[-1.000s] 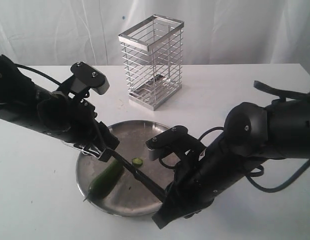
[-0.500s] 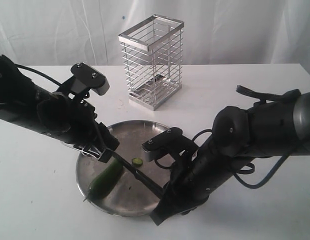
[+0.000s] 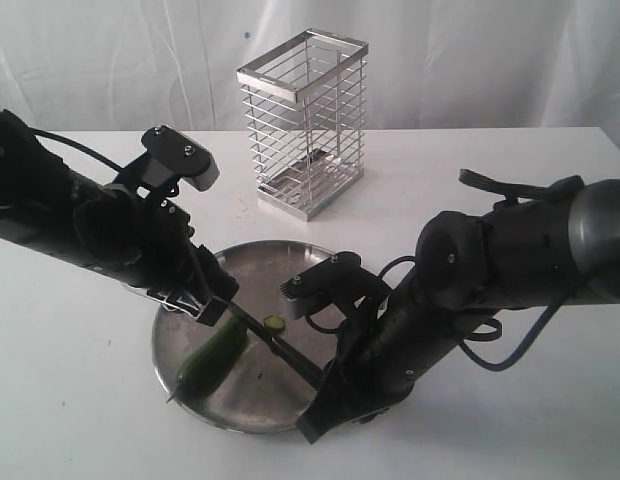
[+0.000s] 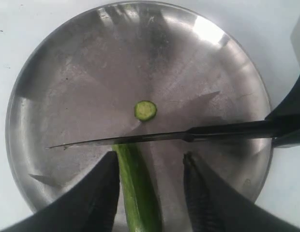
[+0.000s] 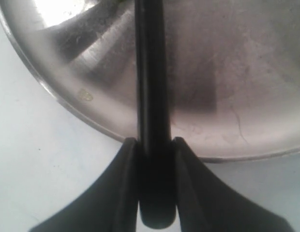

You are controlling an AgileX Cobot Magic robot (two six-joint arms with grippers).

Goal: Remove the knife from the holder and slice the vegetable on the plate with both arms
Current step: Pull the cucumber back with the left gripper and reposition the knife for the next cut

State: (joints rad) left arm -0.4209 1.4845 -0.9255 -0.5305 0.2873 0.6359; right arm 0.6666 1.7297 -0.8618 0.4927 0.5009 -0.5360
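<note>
Knife [image 5: 152,121] handle clamped between right jaws, blade across vegetable [image 4: 136,188] below wide left jaws.

Black knife [image 4: 188,137], dark green vegetable [image 4: 138,188] — dull silver plate [image 4: 92,72], chrome holder [image 3: 305,120]

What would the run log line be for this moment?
right pincer shut on knife | blade at vegetable cut end | left pincer open above vegetable | one slice on plate

Plate [image 4: 53,87]: brushed steel, dull sheen, fine scratches. Holder [image 3: 306,120]: bright chromed wire. Knife [image 4: 140,139]: matt black. Vegetable [image 4: 138,193]: smooth, glossy skin. Left gripper fingers [image 4: 99,198]: probably ribbed black rubber.
</note>
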